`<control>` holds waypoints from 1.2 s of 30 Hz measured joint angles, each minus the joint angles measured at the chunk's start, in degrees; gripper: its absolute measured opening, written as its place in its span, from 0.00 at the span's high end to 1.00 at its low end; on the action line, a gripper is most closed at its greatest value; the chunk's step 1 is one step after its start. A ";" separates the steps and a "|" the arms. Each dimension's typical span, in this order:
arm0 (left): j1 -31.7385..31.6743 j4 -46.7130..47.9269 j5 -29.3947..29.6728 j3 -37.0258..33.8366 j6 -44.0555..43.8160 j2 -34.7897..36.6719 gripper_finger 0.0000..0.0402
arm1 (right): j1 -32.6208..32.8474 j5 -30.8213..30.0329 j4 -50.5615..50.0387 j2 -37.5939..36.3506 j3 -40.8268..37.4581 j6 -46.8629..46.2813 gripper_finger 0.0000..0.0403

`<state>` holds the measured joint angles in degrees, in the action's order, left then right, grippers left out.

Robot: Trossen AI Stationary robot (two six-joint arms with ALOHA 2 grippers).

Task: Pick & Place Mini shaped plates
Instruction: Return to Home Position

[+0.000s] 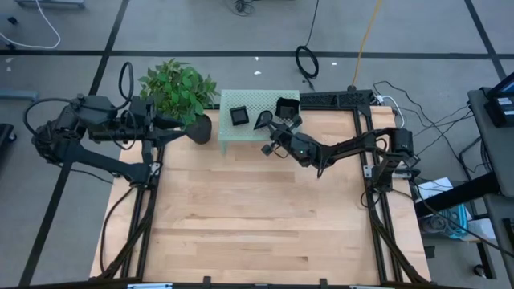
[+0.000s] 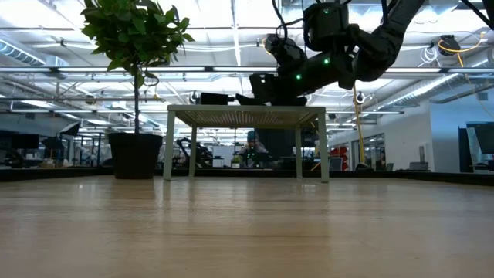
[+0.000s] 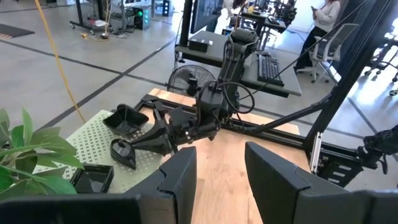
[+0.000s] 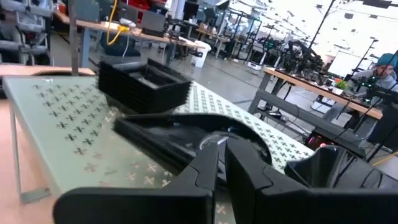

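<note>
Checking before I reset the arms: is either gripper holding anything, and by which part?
Left gripper: nothing. Right gripper sits at the teardrop stack's edge on the shelf; whether it pinches the rim cannot be told.

Open-plan lab, desks (image 3: 219,55), office chair (image 3: 324,48)

Wide open across bare light-wood tabletop (image 1: 249,225); blocked at far edge by pale perforated shelf (image 1: 233,132) carrying glossy black plate stacks (image 1: 238,116), leafy potted plant (image 1: 177,87) just beside.

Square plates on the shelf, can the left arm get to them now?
Probably not straight away. The pot stands between the left hand and the square plates, so the arm would likely have to go up and over it.
</note>
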<state>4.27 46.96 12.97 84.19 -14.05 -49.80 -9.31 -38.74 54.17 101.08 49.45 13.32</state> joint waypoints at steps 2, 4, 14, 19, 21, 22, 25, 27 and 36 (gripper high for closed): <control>0.00 0.00 0.00 0.00 -0.20 0.01 0.65 | 0.43 0.00 2.48 -0.08 -0.02 0.68 0.95; 0.00 0.00 0.00 0.00 -0.20 0.00 0.65 | 0.97 0.02 4.39 -0.72 -0.01 1.95 0.95; 0.00 0.43 -1.13 -0.03 -1.70 1.58 0.65 | 9.29 -0.05 0.82 -14.26 -0.07 6.84 0.95; 0.00 2.64 -3.53 -0.03 -1.45 4.69 0.65 | 14.37 -0.18 -14.57 -26.42 -0.06 9.33 0.95; 0.00 4.11 -3.52 -0.03 -1.00 5.60 0.65 | 16.00 -0.11 -22.97 -31.38 -0.04 6.13 0.95; 0.00 4.59 -3.51 -0.07 -0.84 5.87 0.65 | 16.72 -0.11 -27.32 -33.84 -0.04 4.07 0.95; 0.00 6.23 -3.53 -1.30 -1.01 6.52 0.65 | 18.69 -0.04 -39.20 -40.94 -0.04 -2.47 0.95; 0.00 7.17 -3.54 -2.70 -1.59 6.85 0.65 | 19.76 1.41 -46.33 -45.22 -0.04 -6.92 0.95; 0.00 4.44 -3.25 -14.01 -6.06 10.54 0.65 | 22.90 9.15 -62.86 -56.71 -0.56 -18.23 0.95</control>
<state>4.27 51.40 9.72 70.18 -20.11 -39.26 13.59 -29.59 -8.69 44.37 48.89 -4.90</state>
